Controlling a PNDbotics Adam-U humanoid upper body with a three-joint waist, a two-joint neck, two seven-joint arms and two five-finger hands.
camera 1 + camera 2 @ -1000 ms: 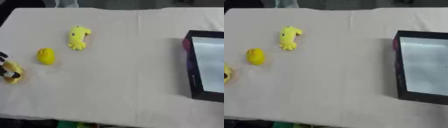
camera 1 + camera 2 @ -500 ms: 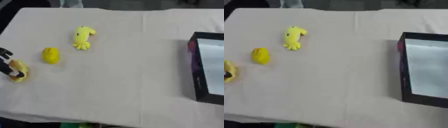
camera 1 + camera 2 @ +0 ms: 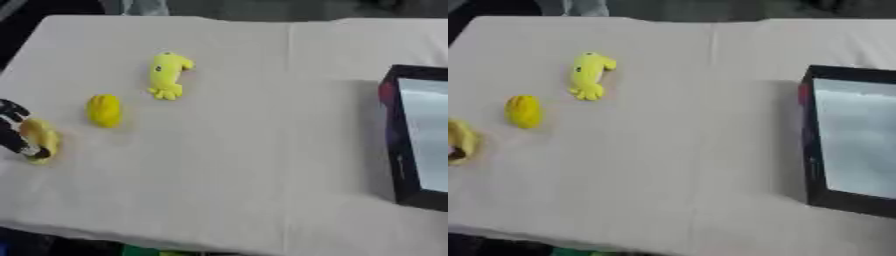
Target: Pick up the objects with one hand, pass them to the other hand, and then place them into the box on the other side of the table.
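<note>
at the left edge of the frame, nearest you, your left hand [image 3: 12, 131] shows only as a few dark fingers [image 3: 17, 142] lying against a yellow object [image 3: 40, 138] on the table [image 3: 236, 165]. they look curled onto it, though most of the hand is cut off by the frame edge, so you can't confirm how much of the object is inside the grip. that is the first risk: lift now with only a partial hold and the piece may slide out and drop back, or roll off the near left edge, which lies close by.

just beyond it, toward the middle left, sits a small yellow oval [image 3: 104, 110]; a wide swing as you lift could knock it.

farther up, in the upper left, lies the yellow plush toy [image 3: 166, 75], well apart from the hand.

the black box [image 3: 850, 140] stands at the right edge, far across the table. your right hand shows in neither view, so the handover has no visible receiver yet; release before it has closed and the object falls on the open cloth between.
</note>
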